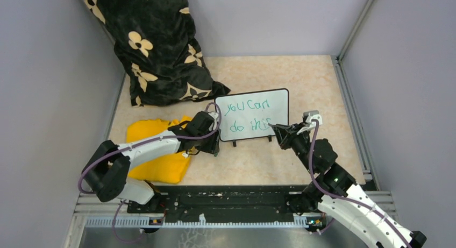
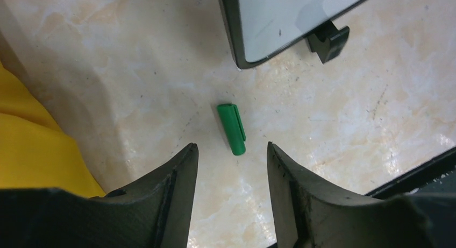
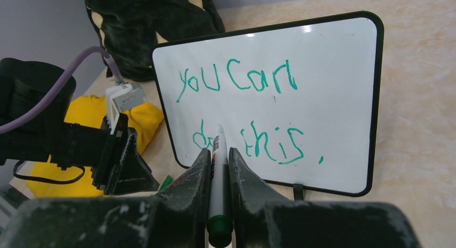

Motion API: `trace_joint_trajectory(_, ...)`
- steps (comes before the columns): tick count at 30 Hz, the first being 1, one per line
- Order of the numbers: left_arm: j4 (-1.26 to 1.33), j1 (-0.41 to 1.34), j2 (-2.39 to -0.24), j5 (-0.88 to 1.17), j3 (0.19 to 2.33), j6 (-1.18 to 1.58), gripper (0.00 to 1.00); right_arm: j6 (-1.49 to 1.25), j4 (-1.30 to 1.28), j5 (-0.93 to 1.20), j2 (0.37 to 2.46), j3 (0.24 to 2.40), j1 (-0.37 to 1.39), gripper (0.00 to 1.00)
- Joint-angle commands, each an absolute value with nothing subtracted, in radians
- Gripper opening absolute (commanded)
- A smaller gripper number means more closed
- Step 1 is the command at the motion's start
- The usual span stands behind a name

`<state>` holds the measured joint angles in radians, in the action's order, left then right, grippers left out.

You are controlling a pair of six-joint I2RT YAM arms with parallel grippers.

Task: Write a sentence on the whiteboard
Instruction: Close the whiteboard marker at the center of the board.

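Two tools, right tool clamping marker facing whiteboard, left tool half-open above green cap

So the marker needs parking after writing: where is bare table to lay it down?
Widest bare table for the marker lies behind and right of the whiteboard, up to the right wall. A narrower strip runs between the whiteboard's feet and the base rail, right of the green cap. The left is crowded: yellow cloth, black flowered cushion, left end effector.
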<state>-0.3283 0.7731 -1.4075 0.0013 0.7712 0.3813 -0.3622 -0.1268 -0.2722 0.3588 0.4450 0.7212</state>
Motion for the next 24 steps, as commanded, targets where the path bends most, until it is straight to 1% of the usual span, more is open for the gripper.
trace_joint_trajectory(1,-0.303,0.783,-1.455,-0.062,0.82,0.426,0.55,-0.364,-0.089,-0.279,0.334,0.44,0.709,0.0)
trace_joint_trajectory(8,-0.304,0.799,-1.519,-0.086,0.849,0.426,0.5,-0.365,-0.085,-0.281,0.325,0.434,0.709,0.0)
trace_joint_trajectory(17,-0.311,0.828,-1.552,-0.149,0.84,0.445,0.47,-0.364,-0.083,-0.282,0.325,0.434,0.71,0.0)
trace_joint_trajectory(21,-0.312,0.828,-1.549,-0.17,0.824,0.455,0.42,-0.364,-0.083,-0.282,0.325,0.435,0.71,0.0)
trace_joint_trajectory(24,-0.317,0.829,-1.549,-0.18,0.815,0.461,0.35,-0.365,-0.083,-0.283,0.325,0.434,0.71,0.0)
